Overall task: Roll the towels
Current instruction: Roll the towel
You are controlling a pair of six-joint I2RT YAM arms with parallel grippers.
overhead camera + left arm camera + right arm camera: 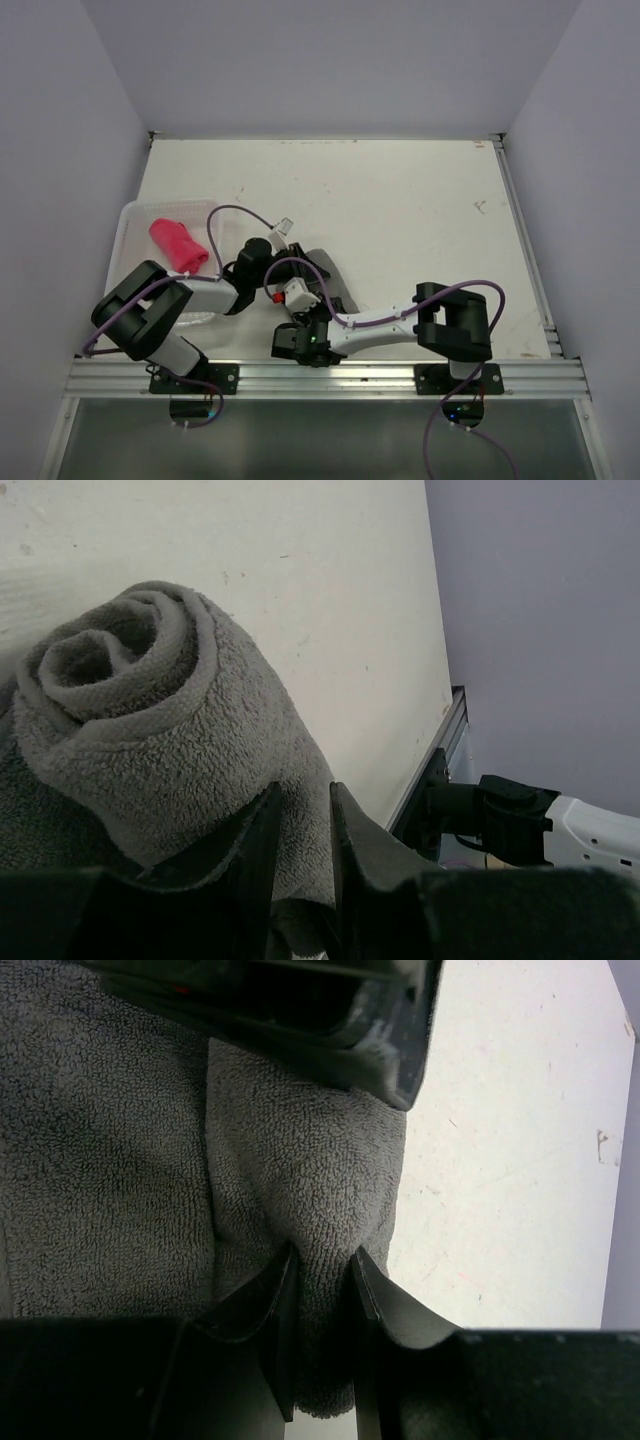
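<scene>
The grey towel (150,730) is rolled into a spiral and lies on the white table; in the top view it shows as a dark patch (328,275) between the two wrists. My left gripper (305,810) is part open at the outer layer of the roll. My right gripper (320,1270) is shut on a fold of the same grey towel (300,1160) at its edge. In the top view both grippers meet near the front middle, the left (290,292) and the right (312,318). The pink-red towel (178,245) lies rolled in the white basket (128,222).
The basket stands at the left, beside the left arm. The left gripper's body (300,1000) hangs over the towel in the right wrist view. The right arm (520,815) and the table's metal edge rail (455,725) show in the left wrist view. Grey walls surround the table.
</scene>
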